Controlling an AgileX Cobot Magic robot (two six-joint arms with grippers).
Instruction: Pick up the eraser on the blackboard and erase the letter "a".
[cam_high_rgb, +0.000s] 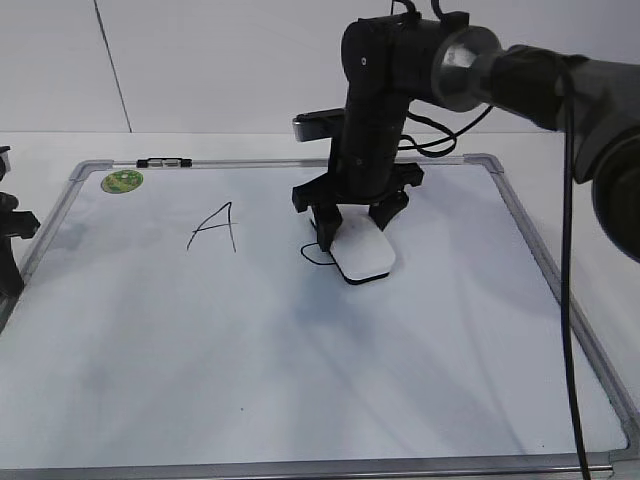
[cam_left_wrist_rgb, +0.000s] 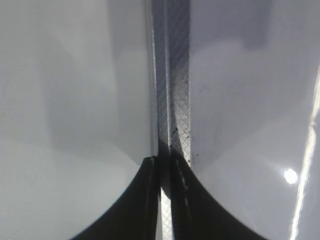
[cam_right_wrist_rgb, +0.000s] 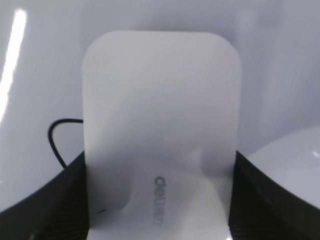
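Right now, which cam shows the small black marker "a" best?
Exterior view: the small black marker "a" peeks out beside the white plastic eraser, mostly covered. Right wrist shows only a curved stroke; left wrist shows none.

I read the blackboard as a white surface in a grey metal frame, with a round green sticker at its far left corner. The eraser is glossy white with grey lettering and a dark underside edge. The capital "A" and the letter "a" are thin black lines. The right gripper is black.
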